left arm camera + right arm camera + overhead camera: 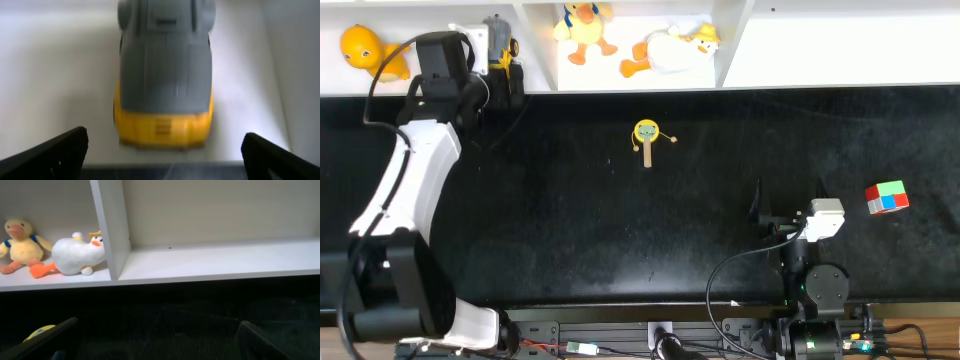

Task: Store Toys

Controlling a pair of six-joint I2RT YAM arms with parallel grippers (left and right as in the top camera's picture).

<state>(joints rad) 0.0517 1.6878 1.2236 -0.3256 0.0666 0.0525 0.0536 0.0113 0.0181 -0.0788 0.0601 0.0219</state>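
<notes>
A grey and yellow toy car (162, 75) stands in the left compartment of the white shelf (820, 78), also seen as the toy car (500, 40) from above. My left gripper (165, 150) is open right by the car, its fingers wide apart on either side and not touching it; from above, the left gripper (502, 85) is at the shelf's edge. A small yellow-green rattle drum (647, 133) lies on the black table. A coloured cube (886, 197) sits at the right. My right gripper (788, 200) is open and holds nothing, raised over the right side of the table.
An orange duck (360, 48) shares the left compartment. A yellow plush duck (584, 25) and a white plush duck (670, 50) fill the middle one, with a divider (112, 230) beside them. The right compartment (225, 260) is bare.
</notes>
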